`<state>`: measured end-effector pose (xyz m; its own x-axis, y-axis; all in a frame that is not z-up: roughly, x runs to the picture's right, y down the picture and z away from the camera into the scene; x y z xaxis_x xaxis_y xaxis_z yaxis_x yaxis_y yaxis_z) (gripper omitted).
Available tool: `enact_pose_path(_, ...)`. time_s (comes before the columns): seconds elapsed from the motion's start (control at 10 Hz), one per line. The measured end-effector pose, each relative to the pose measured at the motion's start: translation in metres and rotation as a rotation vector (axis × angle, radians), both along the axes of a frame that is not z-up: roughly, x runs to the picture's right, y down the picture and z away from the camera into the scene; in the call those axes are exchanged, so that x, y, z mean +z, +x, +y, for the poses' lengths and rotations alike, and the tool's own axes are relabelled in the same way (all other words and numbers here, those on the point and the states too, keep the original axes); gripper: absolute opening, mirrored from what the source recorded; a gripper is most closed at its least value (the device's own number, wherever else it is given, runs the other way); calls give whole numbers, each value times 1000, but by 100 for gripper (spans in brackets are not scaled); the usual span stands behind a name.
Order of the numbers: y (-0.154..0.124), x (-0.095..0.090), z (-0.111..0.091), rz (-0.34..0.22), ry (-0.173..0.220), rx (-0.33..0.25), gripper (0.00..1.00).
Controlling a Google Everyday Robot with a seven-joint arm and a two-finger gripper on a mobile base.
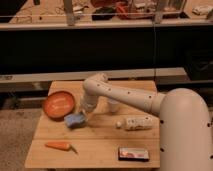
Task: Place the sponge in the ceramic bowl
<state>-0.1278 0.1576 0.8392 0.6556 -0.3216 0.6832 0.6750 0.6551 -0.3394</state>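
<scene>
The light-blue sponge [74,120] hangs just above the wooden table [100,140], beside the lower right rim of the orange-red ceramic bowl [58,104]. My gripper [83,116] points down at the sponge's right end and is shut on it. The white arm reaches in from the right. The bowl sits at the table's left side with a pale mark inside and nothing else in it.
An orange carrot [59,146] lies near the front left edge. A white bottle [136,122] lies on its side at the right. A small white cup [114,106] stands behind the arm. A dark flat packet [134,154] lies at the front right.
</scene>
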Motion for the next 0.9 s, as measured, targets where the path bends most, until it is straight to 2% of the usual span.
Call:
enact_pose_path(0.1, 0, 11, 2, 5, 1, 0, 26)
enact_pose_path(0.2, -10, 11, -5, 11, 1, -3, 22)
enact_pose_path(0.4, -23, 3, -23, 17, 2, -3, 6)
enact_pose_path(0.5, -22, 0, -24, 18, 1, -3, 6)
enact_pose_path(0.6, -21, 0, -23, 19, 1, -3, 10)
enact_pose_path(0.7, -20, 6, -19, 22, -1, 0, 20)
enact_pose_path(0.9, -25, 16, -15, 26, 8, 2, 28)
